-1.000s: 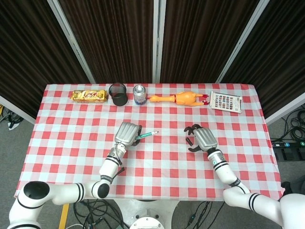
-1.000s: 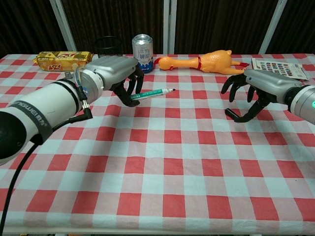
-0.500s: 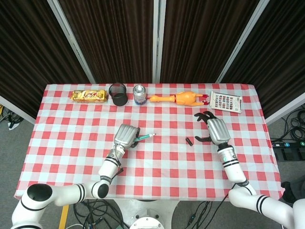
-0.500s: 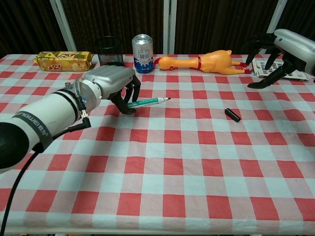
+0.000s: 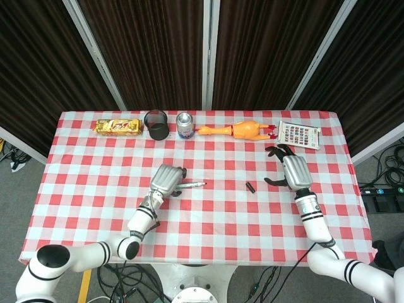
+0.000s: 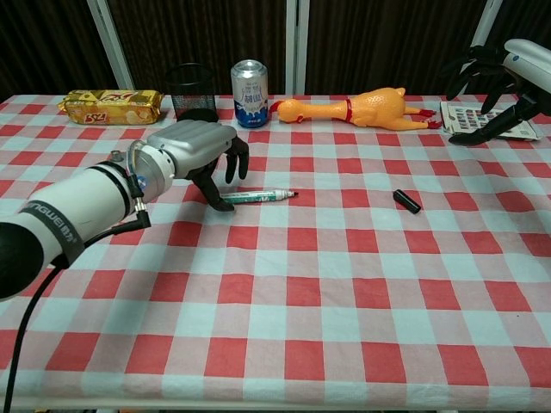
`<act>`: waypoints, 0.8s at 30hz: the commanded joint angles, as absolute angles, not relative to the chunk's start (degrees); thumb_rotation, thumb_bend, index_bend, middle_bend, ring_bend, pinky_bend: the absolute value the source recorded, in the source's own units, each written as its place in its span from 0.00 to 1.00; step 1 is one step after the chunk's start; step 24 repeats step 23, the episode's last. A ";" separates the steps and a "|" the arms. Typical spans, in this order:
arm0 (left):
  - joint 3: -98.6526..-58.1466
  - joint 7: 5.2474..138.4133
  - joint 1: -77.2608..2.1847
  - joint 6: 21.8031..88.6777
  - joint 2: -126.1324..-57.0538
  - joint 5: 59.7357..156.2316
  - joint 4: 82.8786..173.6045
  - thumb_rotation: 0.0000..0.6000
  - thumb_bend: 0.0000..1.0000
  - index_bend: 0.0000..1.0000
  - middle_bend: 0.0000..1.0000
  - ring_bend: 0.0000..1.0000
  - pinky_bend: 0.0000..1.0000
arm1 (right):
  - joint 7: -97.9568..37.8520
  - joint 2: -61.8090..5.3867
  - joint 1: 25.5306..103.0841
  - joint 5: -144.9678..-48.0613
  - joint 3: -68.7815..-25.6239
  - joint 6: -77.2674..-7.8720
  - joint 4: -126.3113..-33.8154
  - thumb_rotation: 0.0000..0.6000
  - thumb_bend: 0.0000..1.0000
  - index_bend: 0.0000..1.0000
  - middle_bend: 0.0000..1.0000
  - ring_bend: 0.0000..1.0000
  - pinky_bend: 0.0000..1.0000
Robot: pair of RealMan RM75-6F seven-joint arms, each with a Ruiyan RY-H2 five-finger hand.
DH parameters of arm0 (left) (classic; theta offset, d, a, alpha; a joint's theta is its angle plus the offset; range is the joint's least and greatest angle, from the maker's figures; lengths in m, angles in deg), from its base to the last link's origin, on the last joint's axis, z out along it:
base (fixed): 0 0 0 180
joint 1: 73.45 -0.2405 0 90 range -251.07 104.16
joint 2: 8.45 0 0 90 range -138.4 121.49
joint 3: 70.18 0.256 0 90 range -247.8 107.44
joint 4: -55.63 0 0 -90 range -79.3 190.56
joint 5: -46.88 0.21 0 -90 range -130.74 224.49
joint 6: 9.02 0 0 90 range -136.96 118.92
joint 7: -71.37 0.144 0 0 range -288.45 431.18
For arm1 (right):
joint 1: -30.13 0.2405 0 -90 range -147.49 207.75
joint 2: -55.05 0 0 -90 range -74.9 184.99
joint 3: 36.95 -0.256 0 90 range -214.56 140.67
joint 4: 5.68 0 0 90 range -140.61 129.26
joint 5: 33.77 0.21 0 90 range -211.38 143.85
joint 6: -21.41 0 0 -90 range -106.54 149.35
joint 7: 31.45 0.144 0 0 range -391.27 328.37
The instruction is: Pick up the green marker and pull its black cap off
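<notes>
The green marker [image 6: 254, 196] [image 5: 191, 185] lies flat on the checked cloth, its bare tip pointing right. Its black cap [image 6: 406, 201] [image 5: 249, 186] lies apart on the cloth, well to the right of the tip. My left hand [image 6: 194, 151] [image 5: 167, 178] hovers over the marker's left end with fingers lifted and apart. Only the thumb is down by that end, and nothing is gripped. My right hand [image 6: 504, 64] [image 5: 292, 169] is raised at the far right, fingers spread and curved around nothing, well beyond the cap.
Along the back edge stand a snack bar [image 6: 112, 105], a black mesh cup [image 6: 191, 89], a drink can [image 6: 250, 81], a rubber chicken [image 6: 362, 107] and a printed card [image 6: 491, 119]. The right hand hangs in front of that card.
The left hand lowered the marker onto the cloth and its fingers lifted off it. The right hand dropped the cap, then swung away to the right and back.
</notes>
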State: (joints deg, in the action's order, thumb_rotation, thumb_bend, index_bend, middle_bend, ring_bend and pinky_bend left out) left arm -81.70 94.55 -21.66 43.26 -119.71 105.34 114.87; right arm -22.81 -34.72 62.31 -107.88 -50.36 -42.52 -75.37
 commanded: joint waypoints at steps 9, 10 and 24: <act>-83.68 89.91 -31.49 63.35 -108.23 113.19 125.86 1.00 0.12 0.35 0.32 0.29 0.46 | -28.24 -30.51 59.77 -109.08 -49.06 -46.07 -78.64 1.00 0.01 0.21 0.29 0.08 0.34; -83.41 89.50 -32.84 64.92 -106.90 113.63 126.64 1.00 0.12 0.34 0.30 0.26 0.42 | -30.37 -29.55 59.41 -108.59 -48.67 -45.81 -79.38 1.00 0.02 0.18 0.26 0.06 0.29; -77.26 79.33 -47.68 74.22 -95.52 118.04 132.19 0.88 0.12 0.27 0.22 0.13 0.20 | -54.52 -19.02 53.20 -101.00 -44.37 -48.97 -93.86 1.00 0.14 0.00 0.03 0.00 0.00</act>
